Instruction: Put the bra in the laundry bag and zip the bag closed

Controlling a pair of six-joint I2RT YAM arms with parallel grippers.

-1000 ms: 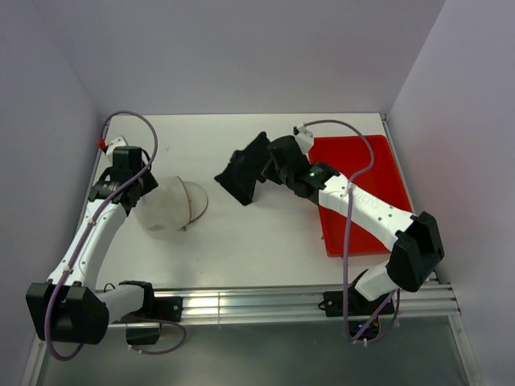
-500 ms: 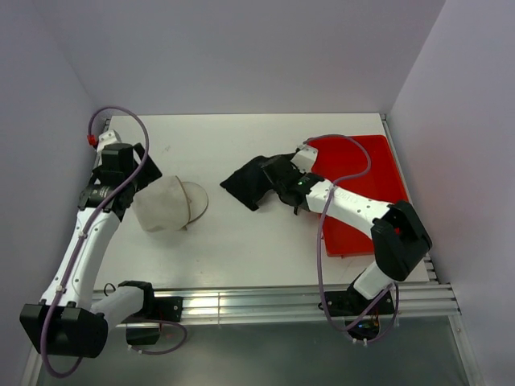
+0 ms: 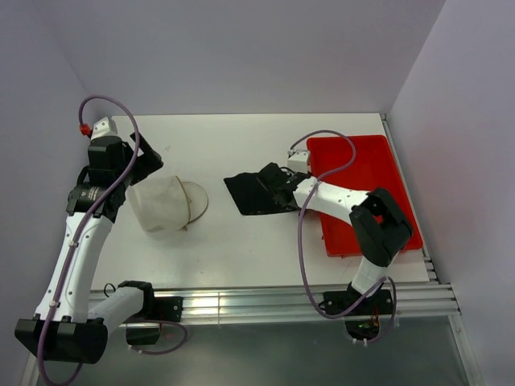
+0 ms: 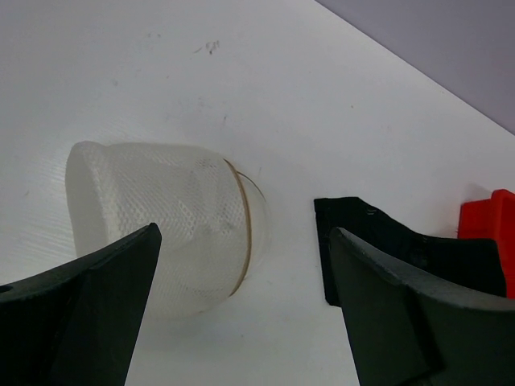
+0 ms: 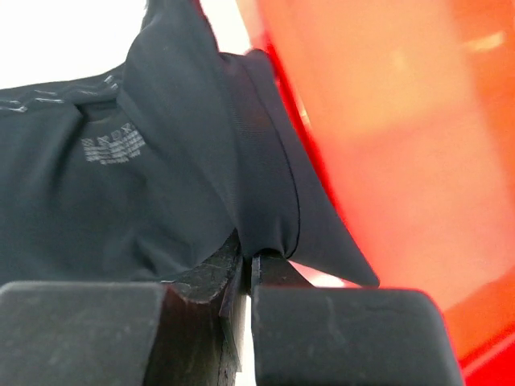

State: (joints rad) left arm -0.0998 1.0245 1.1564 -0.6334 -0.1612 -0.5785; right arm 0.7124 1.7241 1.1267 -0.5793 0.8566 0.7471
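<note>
Lying spread out on the white table point(image 3: 241, 145) near the middle of the top view, the bra point(image 3: 257, 193) sits just left of the red tray point(image 3: 370, 169), its right edge touching or nearly touching the tray's left rim. The right gripper point(image 3: 283, 186) is at that right edge; in the right wrist view its jaws point(image 5: 248, 261) are pressed together on a fold of the black fabric point(image 5: 121, 201), with the tray point(image 5: 386, 121) filling the right side of that frame, blurred. A small printed label shows on the fabric at the upper left there. The laundry bag point(image 3: 165, 205) lies at the left of the top view, well apart from the bra, a white mesh dome with its thin wire rim turned to the right. The left gripper point(image 3: 143, 165) hangs at the bag's upper-left side with its jaws spread wide and nothing held. In the left wrist view its two dark fingers point(image 4: 241, 241) frame the bag point(image 4: 161, 209) at lower left, while the bra point(image 4: 386, 241) and a corner of the tray point(image 4: 491, 217) appear at the right. Whether a finger touches the mesh cannot be told.
</note>
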